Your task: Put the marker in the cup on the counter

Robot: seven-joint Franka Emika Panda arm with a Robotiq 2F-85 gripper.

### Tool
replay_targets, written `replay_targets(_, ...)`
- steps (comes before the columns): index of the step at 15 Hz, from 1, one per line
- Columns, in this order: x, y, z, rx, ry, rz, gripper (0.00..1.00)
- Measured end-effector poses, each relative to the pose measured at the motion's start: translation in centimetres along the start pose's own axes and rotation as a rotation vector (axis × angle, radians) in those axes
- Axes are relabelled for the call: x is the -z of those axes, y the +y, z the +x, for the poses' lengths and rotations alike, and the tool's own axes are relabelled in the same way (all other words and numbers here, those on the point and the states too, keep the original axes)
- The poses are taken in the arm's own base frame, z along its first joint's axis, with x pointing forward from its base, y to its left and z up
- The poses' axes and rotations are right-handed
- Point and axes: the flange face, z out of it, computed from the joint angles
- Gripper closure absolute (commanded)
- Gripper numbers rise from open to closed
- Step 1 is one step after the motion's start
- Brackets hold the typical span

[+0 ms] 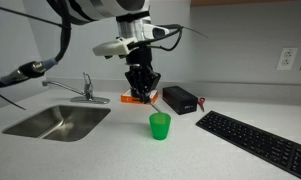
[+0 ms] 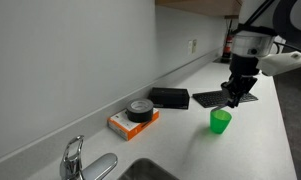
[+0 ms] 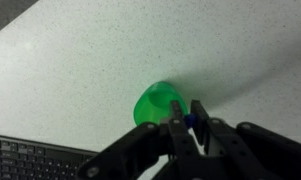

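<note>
The green cup stands upright on the speckled off-white counter; it also shows in an exterior view and in the wrist view. My gripper hangs above the counter, a little behind and to one side of the cup, also seen in an exterior view. In the wrist view my gripper is shut on the blue marker, of which only a short blue piece shows between the fingers, just beside the cup's rim.
A steel sink with a faucet is set in the counter. A black round object on an orange base, a black box and a black keyboard lie near the cup.
</note>
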Motion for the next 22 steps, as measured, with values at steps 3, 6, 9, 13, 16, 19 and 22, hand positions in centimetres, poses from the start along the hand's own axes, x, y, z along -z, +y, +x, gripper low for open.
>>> replay_targets(3, 3.2, -0.4, -1.4, 0.053, 0.059, 0.05, 0.96)
replay_targets(6, 3.7, -3.0, -2.7, 0.115, 0.099, 0.073, 0.96)
replay_targets(9, 1.1, -7.0, -3.5, 0.174, 0.131, 0.08, 0.96)
replay_targets(13, -4.6, -10.9, -3.4, 0.225, 0.134, 0.063, 0.96)
replay_targets(16, -7.8, -11.9, -2.8, 0.244, 0.114, 0.041, 0.6)
replay_targets(19, -9.3, -12.5, -2.1, 0.247, 0.092, 0.034, 0.37)
replay_targets(22, -9.7, -12.9, -1.5, 0.247, 0.089, 0.032, 0.14)
